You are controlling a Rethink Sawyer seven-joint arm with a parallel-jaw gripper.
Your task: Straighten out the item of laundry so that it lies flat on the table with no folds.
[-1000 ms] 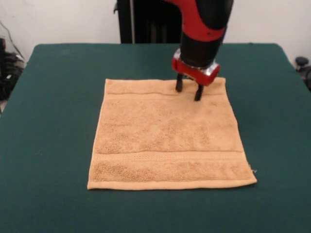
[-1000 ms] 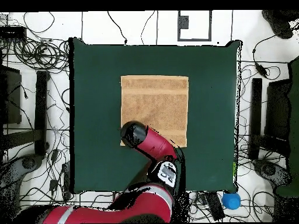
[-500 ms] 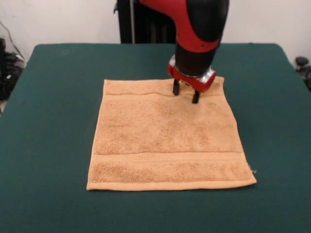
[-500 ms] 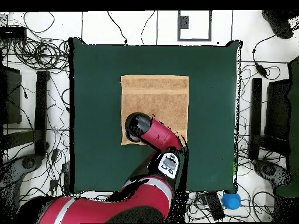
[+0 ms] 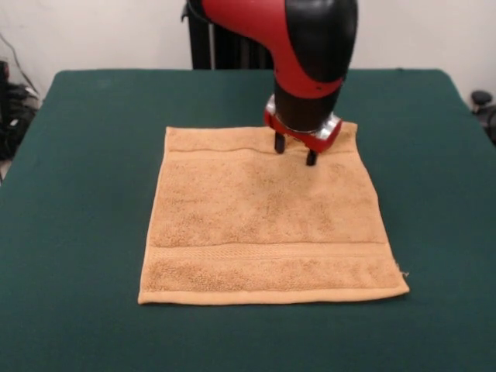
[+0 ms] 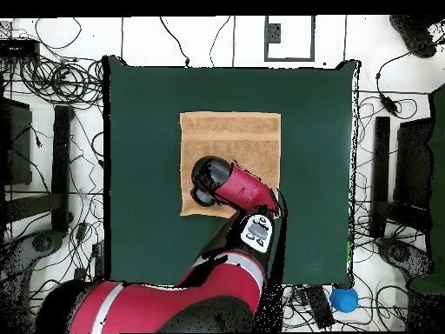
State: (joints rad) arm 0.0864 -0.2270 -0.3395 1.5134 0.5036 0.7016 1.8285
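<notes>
Lying flat, square terry towel

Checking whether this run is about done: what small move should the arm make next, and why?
Probably lift straight up and clear. The hand towel already lies spread flat on the green table, all four edges showing and no fold visible in either view. The gripper stands open over the towel near its far edge, holding nothing, so any drag risks wrinkling it.
</notes>
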